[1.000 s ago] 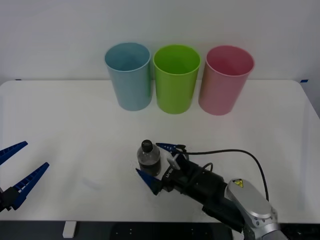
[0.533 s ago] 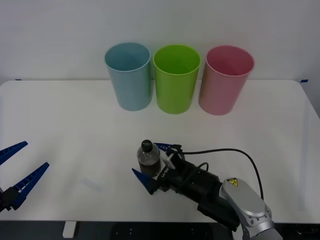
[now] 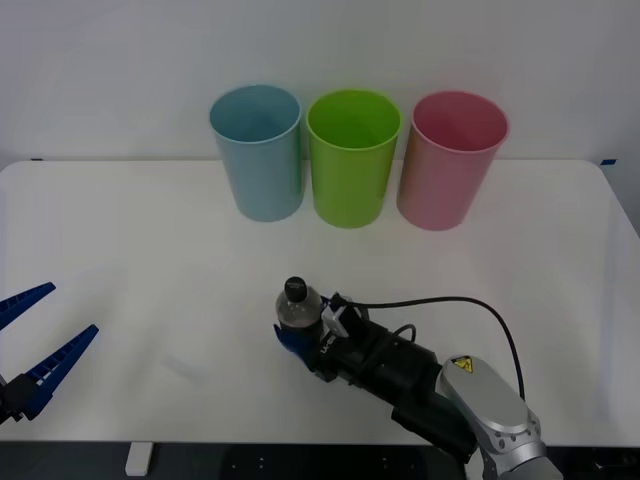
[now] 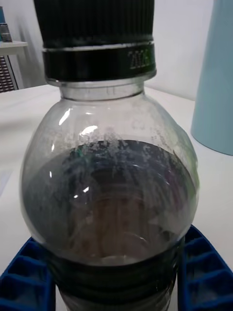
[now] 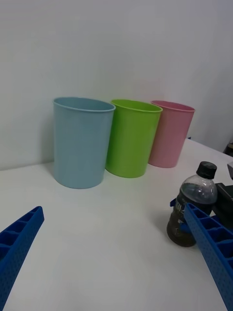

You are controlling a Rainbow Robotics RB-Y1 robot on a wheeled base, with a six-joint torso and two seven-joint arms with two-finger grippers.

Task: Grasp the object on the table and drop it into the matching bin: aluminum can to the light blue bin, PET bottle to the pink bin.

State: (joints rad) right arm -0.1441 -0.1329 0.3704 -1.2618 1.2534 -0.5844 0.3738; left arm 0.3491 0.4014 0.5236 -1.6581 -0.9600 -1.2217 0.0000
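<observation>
The PET bottle (image 3: pixel 297 309), small and clear with a black cap and dark label band, stands upright on the white table (image 3: pixel 140 235) near its front edge. My right gripper (image 3: pixel 302 328) is closing on the bottle's lower body. In the right wrist view the bottle (image 4: pixel 109 194) sits between the blue fingers (image 4: pixel 24 279), which are closing in on both its sides. The pink bin (image 3: pixel 455 160) stands at the back right, the light blue bin (image 3: pixel 258 150) at the back left. My left gripper (image 3: pixel 73 308) waits open at the front left of the table, holding nothing.
A lime green bin (image 3: pixel 352 155) stands between the light blue and pink bins, the three close together in a row. The left wrist view shows the row (image 5: pixel 131 136) and the bottle (image 5: pixel 194 204). A black cable (image 3: pixel 450 300) loops over my right arm.
My right gripper stayed around the bottle and went from open to half shut on it. The bottle stays on the table. The left arm has not moved.
</observation>
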